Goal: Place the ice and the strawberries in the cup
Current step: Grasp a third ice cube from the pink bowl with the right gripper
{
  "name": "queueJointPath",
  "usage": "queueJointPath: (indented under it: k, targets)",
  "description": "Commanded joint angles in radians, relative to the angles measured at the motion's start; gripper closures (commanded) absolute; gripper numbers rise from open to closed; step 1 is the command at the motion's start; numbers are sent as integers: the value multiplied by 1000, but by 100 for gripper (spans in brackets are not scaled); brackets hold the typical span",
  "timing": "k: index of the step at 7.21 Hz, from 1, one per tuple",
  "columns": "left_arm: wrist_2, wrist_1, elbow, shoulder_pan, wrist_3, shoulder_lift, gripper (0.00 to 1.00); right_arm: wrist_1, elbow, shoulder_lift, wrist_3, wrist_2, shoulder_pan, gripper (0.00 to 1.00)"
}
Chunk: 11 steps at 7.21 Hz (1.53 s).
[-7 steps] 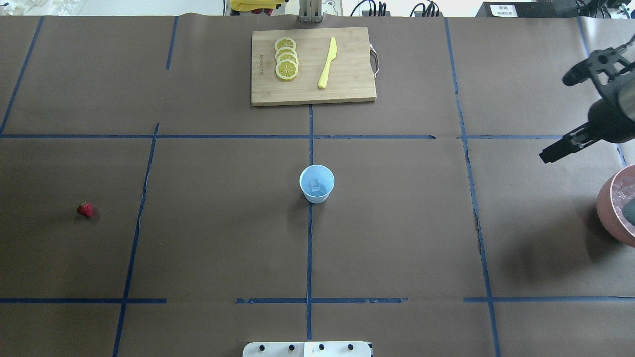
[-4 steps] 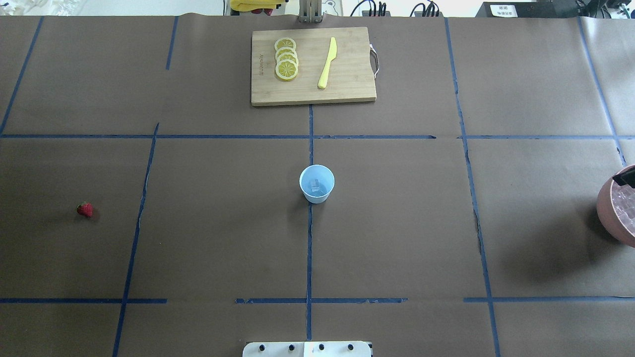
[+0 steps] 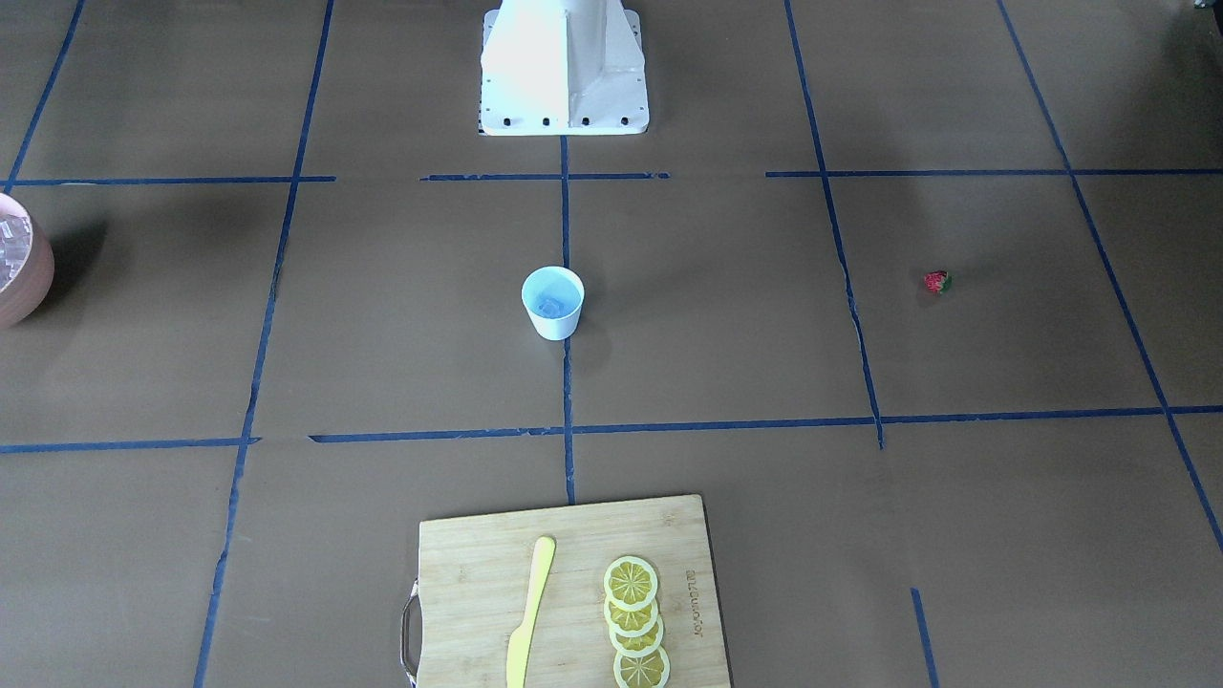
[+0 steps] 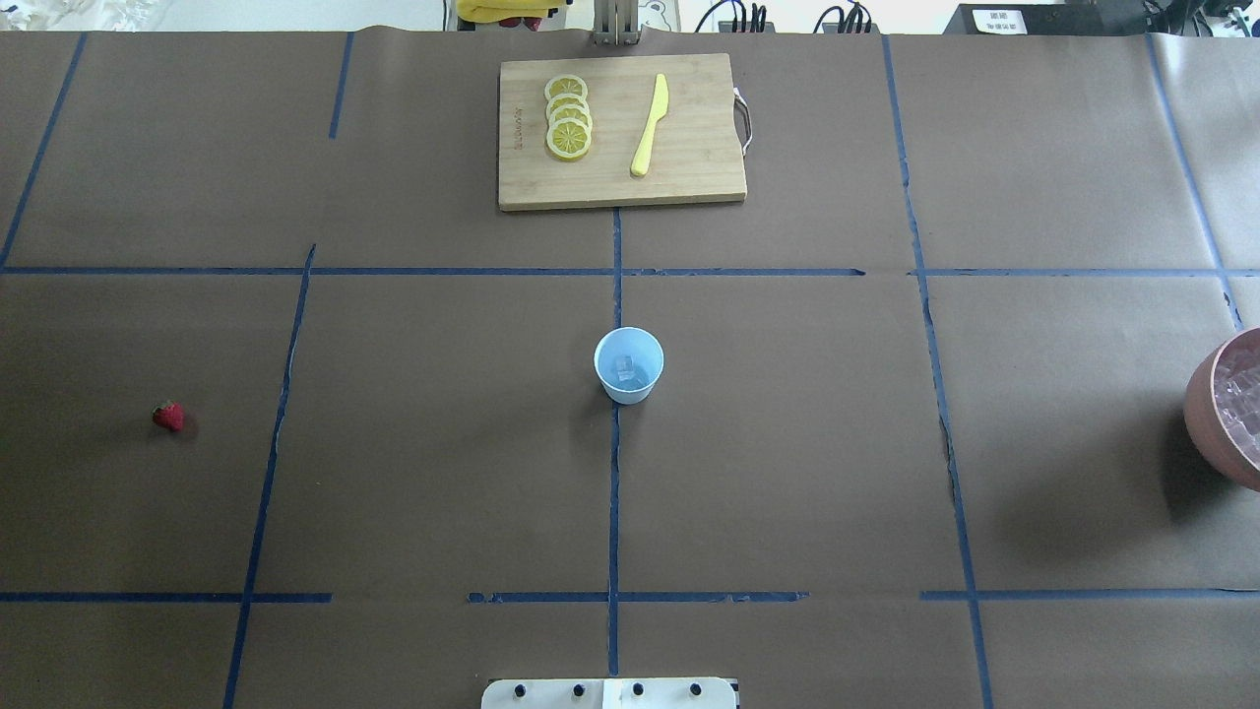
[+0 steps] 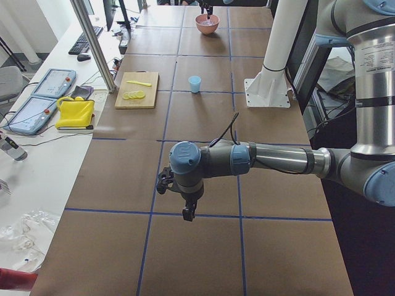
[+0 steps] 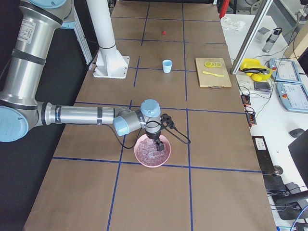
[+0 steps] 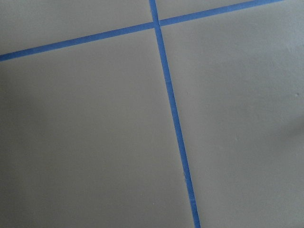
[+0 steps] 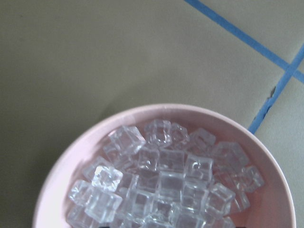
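Note:
The pale blue cup (image 4: 628,366) stands upright at the table's middle with one ice cube (image 4: 626,369) in it; it also shows in the front view (image 3: 552,304). The strawberry (image 4: 168,417) lies alone on the left side of the table. Many ice cubes (image 8: 161,180) fill the pinkish bowl (image 8: 57,180). My right gripper (image 6: 156,146) hangs over that bowl (image 6: 166,156); I cannot tell whether it is open or shut. My left gripper (image 5: 187,214) points down over bare table far from the strawberry; I cannot tell its state either.
A wooden cutting board (image 4: 689,148) with several lemon slices (image 4: 568,118) and a yellow knife (image 4: 650,126) lies at the far middle. The bowl (image 4: 1206,414) sits at the table's right edge. The robot base (image 3: 564,67) stands at the near middle.
My right arm has moved right and down, out of the overhead view, to a place over the ice bowl. The cup, the strawberry and the board have not moved.

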<state>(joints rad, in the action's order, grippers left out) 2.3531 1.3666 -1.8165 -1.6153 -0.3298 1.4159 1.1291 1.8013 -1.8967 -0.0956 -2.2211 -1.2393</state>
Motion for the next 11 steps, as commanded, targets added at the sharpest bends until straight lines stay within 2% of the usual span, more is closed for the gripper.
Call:
queueJointPath:
  k: [1, 9, 11]
  targets:
    - [0, 0, -4, 0, 0, 0, 0, -15, -45, -13, 28, 3, -3, 14]
    - [0, 0, -4, 0, 0, 0, 0, -17, -60, -15, 40, 8, -2, 30]
    - [0, 0, -4, 0, 0, 0, 0, -17, -71, -13, 37, 9, -2, 39]
